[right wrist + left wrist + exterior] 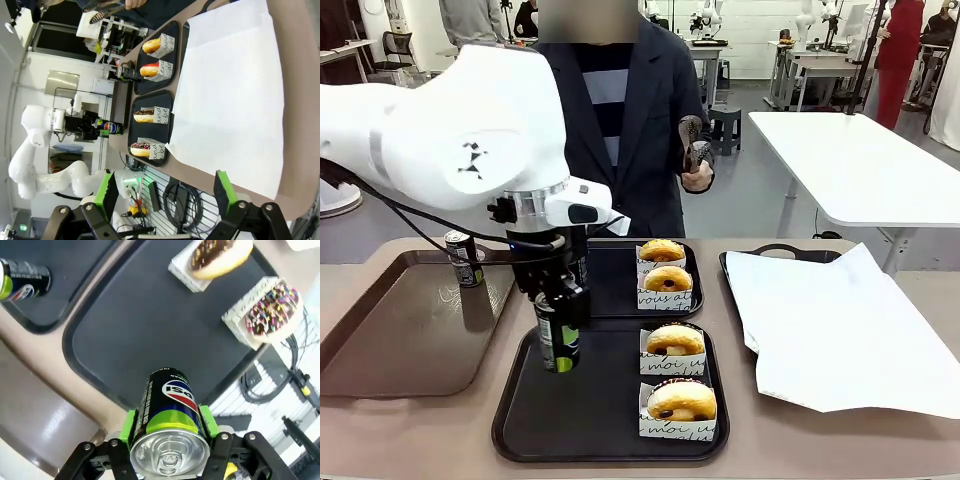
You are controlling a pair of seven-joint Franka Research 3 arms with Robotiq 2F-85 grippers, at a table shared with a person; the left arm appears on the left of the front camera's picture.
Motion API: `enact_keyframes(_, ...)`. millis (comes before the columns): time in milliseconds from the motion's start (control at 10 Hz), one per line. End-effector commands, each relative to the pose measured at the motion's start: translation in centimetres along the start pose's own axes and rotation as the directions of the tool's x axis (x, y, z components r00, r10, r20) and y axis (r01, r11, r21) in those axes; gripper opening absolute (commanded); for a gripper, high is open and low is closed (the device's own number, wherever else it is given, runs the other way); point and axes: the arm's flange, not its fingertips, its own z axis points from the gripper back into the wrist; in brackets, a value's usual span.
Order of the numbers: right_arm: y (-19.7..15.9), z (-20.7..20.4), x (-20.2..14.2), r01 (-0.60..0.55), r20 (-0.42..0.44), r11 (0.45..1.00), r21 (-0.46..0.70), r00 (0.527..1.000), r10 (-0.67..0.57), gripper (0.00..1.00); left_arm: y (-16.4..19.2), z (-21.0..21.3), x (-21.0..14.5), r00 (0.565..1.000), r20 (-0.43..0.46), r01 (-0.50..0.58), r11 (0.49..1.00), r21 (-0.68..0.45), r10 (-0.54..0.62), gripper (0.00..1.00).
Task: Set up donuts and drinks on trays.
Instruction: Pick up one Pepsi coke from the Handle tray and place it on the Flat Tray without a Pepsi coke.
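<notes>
My left gripper point(558, 325) is shut on a black soda can point(557, 345), held upright over the left part of the near black tray point(600, 420). The left wrist view shows its green pads point(131, 422) clamped on the can point(170, 410) just below the silver top. Two sleeved donuts point(675, 341) point(682, 401) sit on the near tray's right side. Two more point(663, 250) point(668, 279) sit on the far black tray point(620, 290), where another can point(25, 280) stands. My right gripper point(165, 200) is open, high above the table.
A long brown tray point(410, 340) at the left carries one can point(465, 258). At the right lies a tray covered with white paper point(840, 320). The person across the table holds tongs point(691, 150) in a hand at chest height.
</notes>
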Motion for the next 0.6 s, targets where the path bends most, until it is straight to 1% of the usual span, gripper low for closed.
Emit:
enact_keyframes(0, -0.1, -0.1, 0.1, -0.017, 0.015, 1.000, 0.021, 1.000, 0.017, 1.00, -0.8, -1.3, -0.6, 0.997, 0.078, -0.011, 0.999, 0.040, 0.008, 0.59)
enact_keyframes(200, -0.1, -0.1, 0.1, -0.017, 0.015, 1.000, 0.021, 1.000, 0.017, 1.00, -0.9, -2.9, -1.0, 0.993, 0.115, 0.001, 0.994, 0.108, -0.014, 0.59)
enact_keyframes(500, -0.1, -0.1, 0.1, -0.017, 0.015, 1.000, 0.021, 1.000, 0.017, 1.00, -0.5, -5.1, -1.1, 0.995, 0.102, 0.006, 0.989, 0.151, -0.022, 0.59)
